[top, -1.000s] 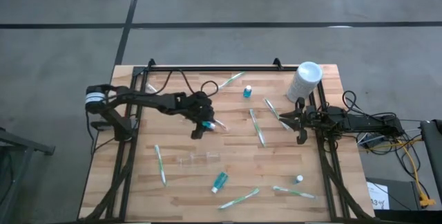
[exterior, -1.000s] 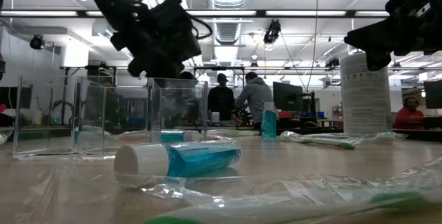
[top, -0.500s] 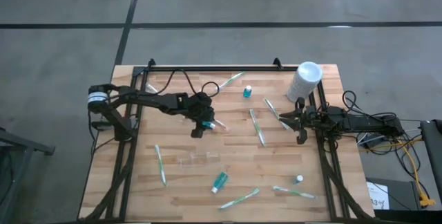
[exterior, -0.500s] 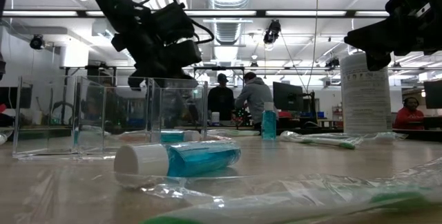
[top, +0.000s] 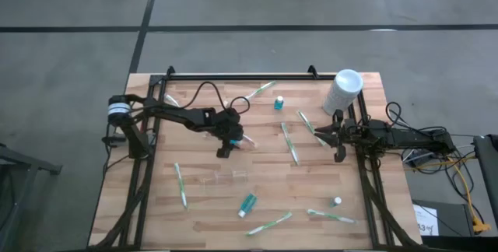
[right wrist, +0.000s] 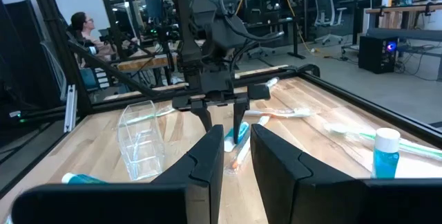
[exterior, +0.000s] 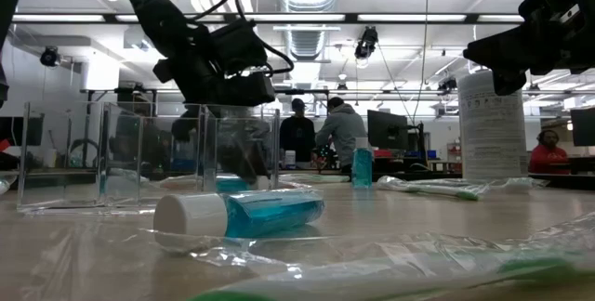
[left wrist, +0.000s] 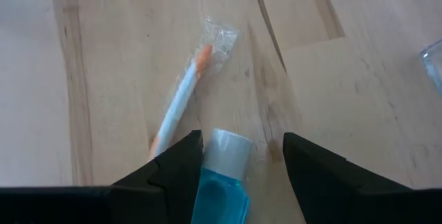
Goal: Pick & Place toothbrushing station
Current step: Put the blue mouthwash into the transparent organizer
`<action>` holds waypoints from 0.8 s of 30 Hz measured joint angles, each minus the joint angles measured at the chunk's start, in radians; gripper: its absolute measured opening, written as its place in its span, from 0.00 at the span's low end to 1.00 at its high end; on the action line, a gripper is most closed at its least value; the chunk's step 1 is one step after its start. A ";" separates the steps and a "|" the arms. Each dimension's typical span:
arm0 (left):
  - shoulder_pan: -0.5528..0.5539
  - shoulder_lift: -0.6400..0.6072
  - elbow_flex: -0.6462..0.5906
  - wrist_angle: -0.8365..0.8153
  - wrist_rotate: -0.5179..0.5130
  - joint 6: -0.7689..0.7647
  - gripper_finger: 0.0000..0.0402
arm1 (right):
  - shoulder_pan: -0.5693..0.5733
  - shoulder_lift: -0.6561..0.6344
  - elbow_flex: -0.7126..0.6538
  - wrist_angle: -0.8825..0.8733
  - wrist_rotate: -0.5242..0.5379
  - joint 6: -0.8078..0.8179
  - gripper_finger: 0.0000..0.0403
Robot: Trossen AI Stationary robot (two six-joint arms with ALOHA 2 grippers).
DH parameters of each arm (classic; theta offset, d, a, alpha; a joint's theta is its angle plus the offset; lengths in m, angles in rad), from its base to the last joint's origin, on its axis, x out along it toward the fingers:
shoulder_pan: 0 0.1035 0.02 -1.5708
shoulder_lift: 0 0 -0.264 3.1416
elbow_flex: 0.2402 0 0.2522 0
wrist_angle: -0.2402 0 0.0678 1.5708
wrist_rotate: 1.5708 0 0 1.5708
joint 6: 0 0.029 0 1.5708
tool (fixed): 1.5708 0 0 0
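Left hand (top: 226, 145): mine, over the worktop (top: 194, 213) centre-left, its dark fingers (left wrist: 173, 165) spread wide either side of a small blue bottle with a white cap (left wrist: 222, 172), which lies between them; a firm grip is not confirmed. Just beyond the bottle's cap: one wrapped toothbrush with an orange end (left wrist: 181, 98), lying flat on the planks. Right hand (top: 337, 133): mine, waiting at the right edge of the worktop beside the tall white canister (top: 343, 90), its fingers (right wrist: 207, 165) narrowly parted, nothing seen between them. Also on the worktop: clear divided organiser (top: 222, 179), near my left hand and on the near side of it; a second blue bottle lying on its side (top: 247, 203); a small blue bottle standing upright toward the back (top: 278, 103); several wrapped green toothbrushes scattered about, one at the left (top: 180, 184). Surface: pale wooden planks, black frame rail along the back edge. Room: grey floor in the high view; the low view shows ceiling lights, desks and people standing behind (exterior: 339, 129). The right wrist view alone shows my left hand pointing down at a slant onto the bottle, with a seated person beyond (right wrist: 81, 25).
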 joint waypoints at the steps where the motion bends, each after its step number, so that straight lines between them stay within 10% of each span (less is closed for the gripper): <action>1: 0.000 0.004 0.000 0.001 -0.002 0.000 0.51 | 0.000 0.000 0.000 0.000 0.000 0.000 0.17; 24: 0.000 0.022 0.000 -0.015 -0.011 -0.051 0.37 | 0.000 -0.001 0.000 0.000 0.000 0.000 0.17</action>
